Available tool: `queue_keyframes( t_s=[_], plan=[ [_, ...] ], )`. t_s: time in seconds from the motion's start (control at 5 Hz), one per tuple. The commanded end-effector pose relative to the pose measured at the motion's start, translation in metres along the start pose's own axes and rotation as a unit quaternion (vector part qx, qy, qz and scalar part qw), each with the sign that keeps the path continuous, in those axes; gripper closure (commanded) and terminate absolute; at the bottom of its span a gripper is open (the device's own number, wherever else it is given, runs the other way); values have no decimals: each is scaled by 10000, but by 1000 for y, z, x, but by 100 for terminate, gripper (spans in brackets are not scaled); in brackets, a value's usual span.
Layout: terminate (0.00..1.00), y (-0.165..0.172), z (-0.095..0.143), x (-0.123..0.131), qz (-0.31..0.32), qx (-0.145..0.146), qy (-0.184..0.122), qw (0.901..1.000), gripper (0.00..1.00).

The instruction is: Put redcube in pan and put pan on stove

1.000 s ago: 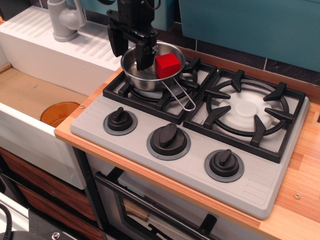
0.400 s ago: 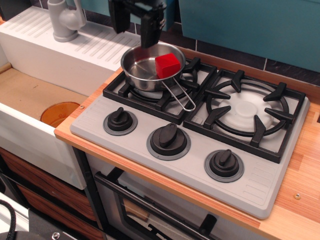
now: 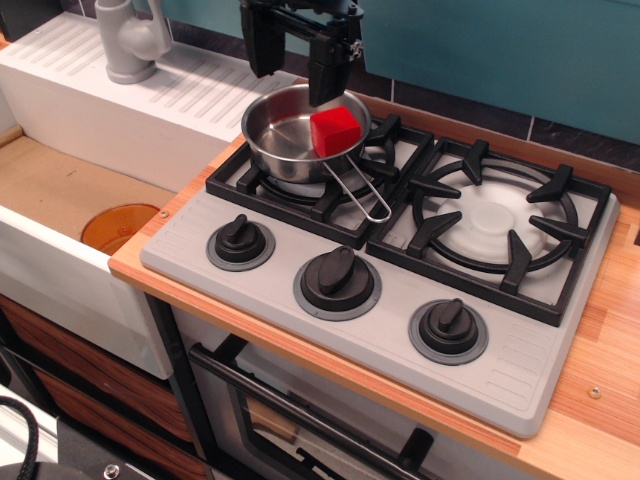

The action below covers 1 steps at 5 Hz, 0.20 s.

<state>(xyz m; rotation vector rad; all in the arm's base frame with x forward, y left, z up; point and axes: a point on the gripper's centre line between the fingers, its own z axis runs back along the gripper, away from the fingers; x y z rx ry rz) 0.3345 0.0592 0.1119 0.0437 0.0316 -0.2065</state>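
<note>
Now that I have lifted my gripper (image 3: pixel 296 72) up and out of the pan (image 3: pixel 296 137), where it was dipped a second ago, it hangs above the pan's far rim with its fingers spread and nothing between them. It has also drifted a little to the right since then. The redcube (image 3: pixel 335 130) sits inside the pan, leaning against its right wall, exactly where it was. The pan rests on the grate of the left burner of the stove (image 3: pixel 390 270), its wire handle pointing toward the near right, unmoved. I judge both parts of the job done; all that is left is for me to back away.

The stove is set into a wooden counter (image 3: pixel 600 380). To the left lies a white sink (image 3: pixel 60 250) with an orange drain (image 3: pixel 118 226) and a grey tap (image 3: pixel 130 40) at the far edge. Teal wall panels (image 3: pixel 500 45) stand behind.
</note>
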Motion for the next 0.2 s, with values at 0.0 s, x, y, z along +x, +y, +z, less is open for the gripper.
queue_keyframes(
  t_s=[0.0],
  plan=[
    [100, -14, 26, 10, -65, 167, -312, 9994, 0]
  ],
)
